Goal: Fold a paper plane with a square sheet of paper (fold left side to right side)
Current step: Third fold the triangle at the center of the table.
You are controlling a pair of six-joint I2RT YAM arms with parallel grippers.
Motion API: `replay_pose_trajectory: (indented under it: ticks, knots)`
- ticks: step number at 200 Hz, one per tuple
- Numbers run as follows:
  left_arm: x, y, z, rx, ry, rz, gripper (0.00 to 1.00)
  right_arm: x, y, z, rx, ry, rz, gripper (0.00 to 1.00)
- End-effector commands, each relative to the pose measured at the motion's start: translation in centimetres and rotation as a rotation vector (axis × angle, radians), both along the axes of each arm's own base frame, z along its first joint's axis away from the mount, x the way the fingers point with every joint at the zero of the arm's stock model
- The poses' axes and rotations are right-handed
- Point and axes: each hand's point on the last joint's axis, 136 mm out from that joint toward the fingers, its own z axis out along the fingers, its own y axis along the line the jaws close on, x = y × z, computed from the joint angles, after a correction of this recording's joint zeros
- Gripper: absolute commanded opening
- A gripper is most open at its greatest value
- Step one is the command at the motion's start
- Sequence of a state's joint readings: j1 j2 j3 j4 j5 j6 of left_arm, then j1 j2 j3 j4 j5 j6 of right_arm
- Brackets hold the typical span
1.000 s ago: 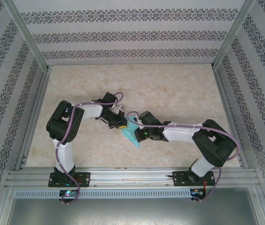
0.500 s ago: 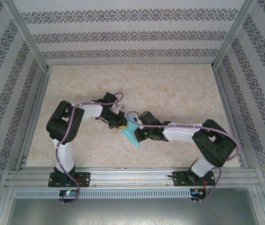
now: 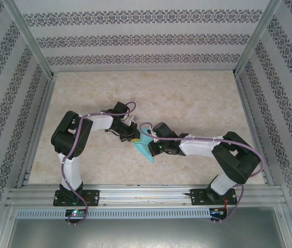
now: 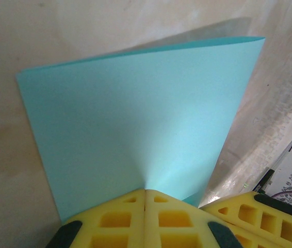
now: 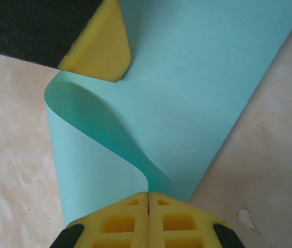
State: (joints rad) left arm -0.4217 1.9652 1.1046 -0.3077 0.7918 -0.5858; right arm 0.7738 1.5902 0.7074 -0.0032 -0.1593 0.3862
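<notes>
The square sheet of paper point(image 3: 146, 151) is light turquoise and sits at the table's middle, bent over on itself in a loose half fold. In the left wrist view the sheet point(image 4: 135, 113) rises as a doubled flap from my left gripper point(image 4: 145, 191), which is shut on its near edge. In the right wrist view the paper point(image 5: 187, 93) curls over, and my right gripper point(image 5: 148, 195) is shut on the curled edge. From above, the left gripper point(image 3: 135, 139) and right gripper point(image 3: 149, 146) meet tip to tip over the sheet. A paper plane is out of view.
The beige marbled table point(image 3: 187, 98) has patterned walls and aluminium rails on three sides. The right gripper's yellow finger point(image 4: 249, 214) shows close beside the left one, and the left gripper's finger point(image 5: 102, 51) rests on the sheet in the right wrist view.
</notes>
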Motion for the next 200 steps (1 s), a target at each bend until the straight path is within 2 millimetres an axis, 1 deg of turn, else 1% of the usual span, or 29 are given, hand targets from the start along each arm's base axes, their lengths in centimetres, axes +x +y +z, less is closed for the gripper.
replay_pose_trajectory:
  ticks: [1, 42, 71, 102, 200]
  knots:
    - [-1.9, 1.6, -3.3, 0.128, 0.061, -0.003, 0.05, 0.2, 0.1, 1.5, 0.024, -0.026, 0.020, 0.00]
    - [-2.0, 1.7, -3.3, 0.130, 0.061, -0.004, 0.04, -0.3, 0.5, 1.1, 0.019, -0.006, 0.042, 0.00]
    - [-2.0, 1.7, -3.3, 0.129, 0.060, -0.003, 0.05, 0.2, 0.2, 0.5, -0.012, -0.005, 0.024, 0.00]
    - [-2.0, 1.7, -3.3, 0.130, 0.061, -0.006, 0.05, 0.5, 0.2, 0.4, -0.028, -0.007, 0.018, 0.00]
    - [-1.9, 1.7, -3.2, 0.135, 0.061, -0.005, 0.04, 0.7, 0.0, -0.1, -0.057, -0.004, 0.017, 0.00]
